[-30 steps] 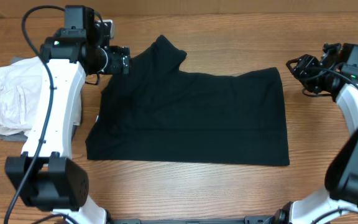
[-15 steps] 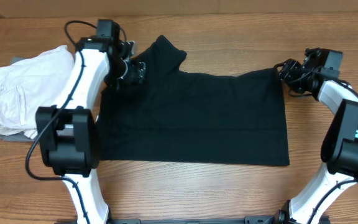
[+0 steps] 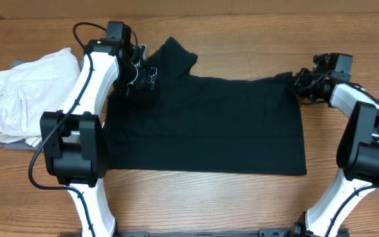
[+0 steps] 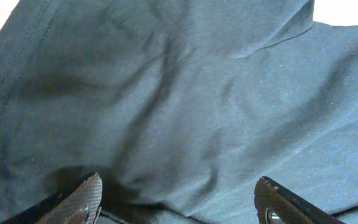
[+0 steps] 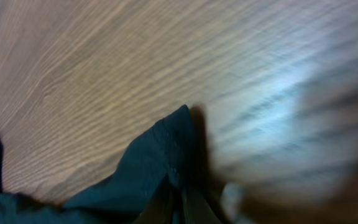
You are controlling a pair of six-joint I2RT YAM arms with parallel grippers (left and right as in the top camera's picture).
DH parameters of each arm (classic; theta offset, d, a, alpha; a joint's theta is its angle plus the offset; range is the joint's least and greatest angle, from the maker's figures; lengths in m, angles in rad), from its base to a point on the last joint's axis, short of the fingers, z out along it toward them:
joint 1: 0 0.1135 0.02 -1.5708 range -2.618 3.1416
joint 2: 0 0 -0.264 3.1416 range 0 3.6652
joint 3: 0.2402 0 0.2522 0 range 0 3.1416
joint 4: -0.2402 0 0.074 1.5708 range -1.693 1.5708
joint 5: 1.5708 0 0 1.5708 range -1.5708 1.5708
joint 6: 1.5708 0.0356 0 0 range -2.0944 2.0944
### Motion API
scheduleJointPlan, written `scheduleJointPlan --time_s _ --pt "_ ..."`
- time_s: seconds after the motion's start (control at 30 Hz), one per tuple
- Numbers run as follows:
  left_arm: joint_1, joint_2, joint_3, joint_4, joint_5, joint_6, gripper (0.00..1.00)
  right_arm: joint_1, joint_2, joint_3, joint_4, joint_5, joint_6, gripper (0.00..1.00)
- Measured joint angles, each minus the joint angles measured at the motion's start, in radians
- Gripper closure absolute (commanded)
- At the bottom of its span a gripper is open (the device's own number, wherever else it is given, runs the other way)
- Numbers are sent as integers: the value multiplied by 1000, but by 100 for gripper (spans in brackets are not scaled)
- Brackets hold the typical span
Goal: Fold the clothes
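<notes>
The right gripper [image 3: 303, 83] is clenched on the black T-shirt [image 3: 202, 125] at its upper-right corner, while the left gripper [image 3: 147, 74], fingers spread, straddles the upper-left shoulder.

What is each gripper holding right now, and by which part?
Right gripper pinches the black T-shirt at its far right corner; left gripper open, holding nothing.

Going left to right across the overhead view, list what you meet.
Folded off-white garment → left gripper, over the shirt's upper left part → black T-shirt → right gripper, at the shirt's top right corner.
</notes>
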Motion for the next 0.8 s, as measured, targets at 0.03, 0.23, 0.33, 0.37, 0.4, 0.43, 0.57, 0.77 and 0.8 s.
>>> scheduleJointPlan --time_s 0.03,0.23,0.33,0.37,0.4,0.43,0.57,0.77,0.8 --pt "0 0 0 0 0 0 19 -10 -4 3 -13 -5 0 96" --pt "0 0 0 5 0 0 19 -71 -109 6 -77 -37 0 96" --pt "0 0 0 13 0 0 19 -80 -170 16 -118 -29 -1 96" --pt "0 0 0 20 0 0 19 -80 -185 22 -130 -23 0 96" --pt "0 0 0 29 3 0 19 -80 -193 27 -144 -17 0 96" --pt "0 0 0 37 7 0 19 -78 -195 31 -155 -10 0 96" --pt "0 0 0 53 37 0 19 -77 -195 31 -193 24 2 91" --pt "0 0 0 68 65 0 19 -77 -195 31 -206 54 10 88" --pt "0 0 0 74 74 0 19 -77 -195 31 -212 64 16 91"
